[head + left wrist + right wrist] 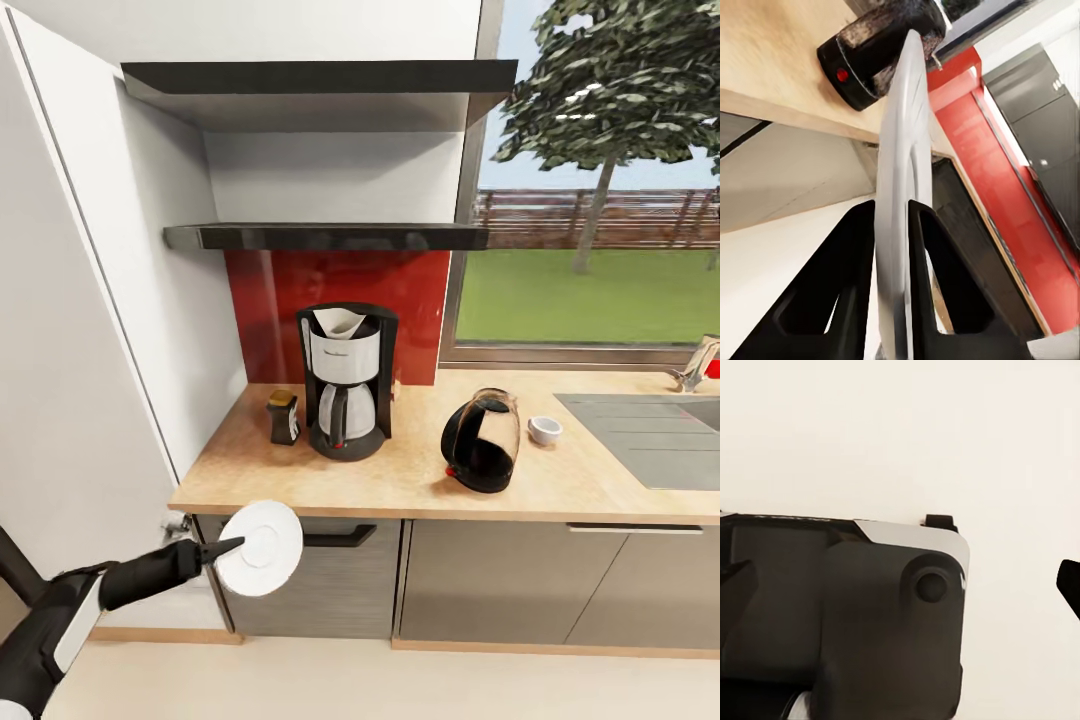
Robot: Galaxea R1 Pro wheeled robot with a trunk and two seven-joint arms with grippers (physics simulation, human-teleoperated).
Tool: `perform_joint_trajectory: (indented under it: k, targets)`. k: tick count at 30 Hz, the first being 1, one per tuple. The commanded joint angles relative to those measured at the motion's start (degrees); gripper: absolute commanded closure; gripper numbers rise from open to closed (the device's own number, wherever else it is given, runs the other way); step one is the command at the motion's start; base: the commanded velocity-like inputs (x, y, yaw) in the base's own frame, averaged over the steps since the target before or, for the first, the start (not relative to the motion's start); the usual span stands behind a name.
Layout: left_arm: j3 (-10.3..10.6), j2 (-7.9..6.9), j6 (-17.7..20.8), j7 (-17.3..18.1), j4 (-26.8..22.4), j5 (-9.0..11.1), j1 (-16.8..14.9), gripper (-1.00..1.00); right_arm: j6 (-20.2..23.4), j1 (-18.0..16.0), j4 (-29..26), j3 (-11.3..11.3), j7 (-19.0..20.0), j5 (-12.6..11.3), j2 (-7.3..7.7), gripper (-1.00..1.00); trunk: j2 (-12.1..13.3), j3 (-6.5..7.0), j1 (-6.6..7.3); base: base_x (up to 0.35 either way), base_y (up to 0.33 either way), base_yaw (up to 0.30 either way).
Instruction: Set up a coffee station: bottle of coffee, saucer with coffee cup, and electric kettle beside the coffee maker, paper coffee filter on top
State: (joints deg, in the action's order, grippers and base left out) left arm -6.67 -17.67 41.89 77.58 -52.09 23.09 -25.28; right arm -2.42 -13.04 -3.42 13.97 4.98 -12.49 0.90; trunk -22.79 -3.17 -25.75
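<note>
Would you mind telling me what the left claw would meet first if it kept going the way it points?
Probably the countertop front edge: the left claw, gripping the saucer, points there. Depth is unclear.

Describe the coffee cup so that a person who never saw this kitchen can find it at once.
Start at the wooden countertop under the window. Between the black electric kettle and the grey sink stands the coffee cup. It is small, white, upright and open-topped, the lowest item there.
</note>
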Motion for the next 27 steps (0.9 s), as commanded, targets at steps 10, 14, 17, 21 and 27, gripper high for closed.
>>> perform_joint_trajectory:
  k: [10, 14, 17, 21, 27]
  targets:
    - [-1.1, 7.05, 1.5, -42.0, 0.4, 9.1, -10.9, 1.0, -0.2, -0.1, 0.5, 0.5, 0.2, -0.5, 0.07, -1.0, -0.1, -0.13, -0.03, 0.0, 0.0, 0.0]
    - [-1.1, 7.33, 1.3, -49.1, 0.4, 14.8, -12.0, 1.0, -0.2, -0.1, 0.5, 0.5, 0.2, -0.5, 0.07, -1.0, -0.1, -0.13, -0.03, 0.0, 0.0, 0.0]
    - [-1.1, 8.16, 1.1, -55.4, 0.0, 19.0, -12.7, 1.0, -0.2, -0.1, 0.5, 0.5, 0.2, -0.5, 0.07, -1.0, -0.1, -0.13, -0.03, 0.0, 0.0, 0.0]
    - [-1.0, 10.57, 0.9, -63.0, -0.2, 21.6, -14.3, 1.0, -0.2, -0.1, 0.6, 0.5, 0.2, -0.5, 0.13, -1.0, -0.1, -0.13, -0.03, 0.0, 0.0, 0.0]
    - [-1.1, 13.92, -0.1, -71.6, -0.1, 22.1, -15.6, 1.0, -0.2, -0.1, 0.6, 0.5, 0.1, -0.4, 0.15, -1.0, -0.1, -0.13, -0.03, 0.0, 0.0, 0.0]
